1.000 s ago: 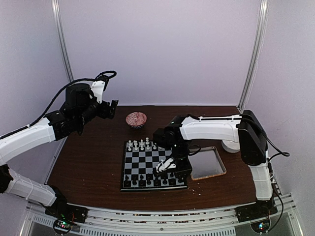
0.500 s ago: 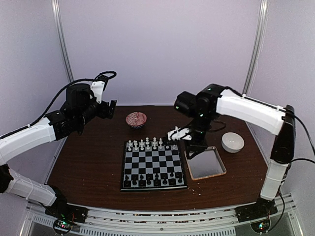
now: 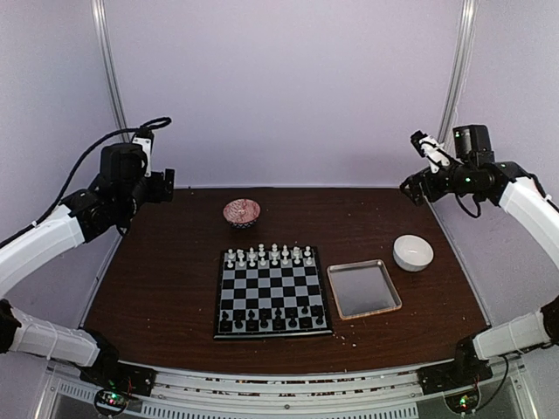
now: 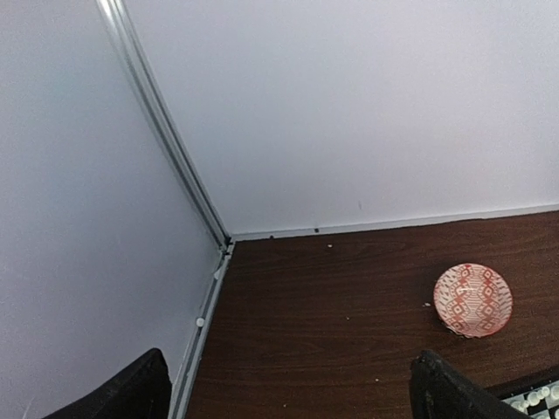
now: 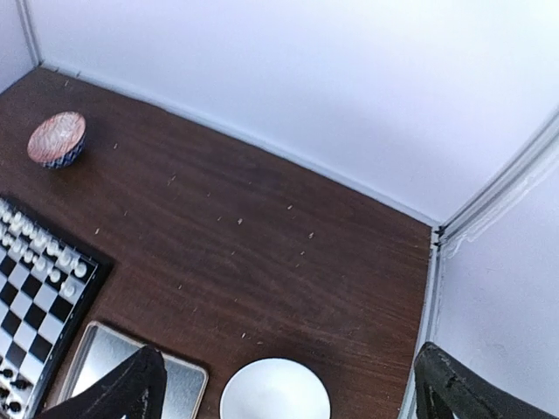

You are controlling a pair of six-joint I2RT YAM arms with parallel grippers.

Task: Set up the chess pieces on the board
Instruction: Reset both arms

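Left end effector (image 3: pixel 166 185) and right end effector (image 3: pixel 417 168) aloft, jaws spread.

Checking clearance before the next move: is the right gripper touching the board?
Apart. The top view shows the right gripper raised by the back right wall, with bare table between it and the board.

On the bench (image 3: pixel 166 279), board (image 3: pixel 272 292) at the middle, chess pieces (image 3: pixel 262 256) ranked along its far edge and along its near edge, tray (image 3: pixel 364 289) just right of the board, right-hand bowl (image 3: pixel 412 252) behind the tray's right corner, far bowl (image 3: pixel 242 212) behind the board's left half, apart from it
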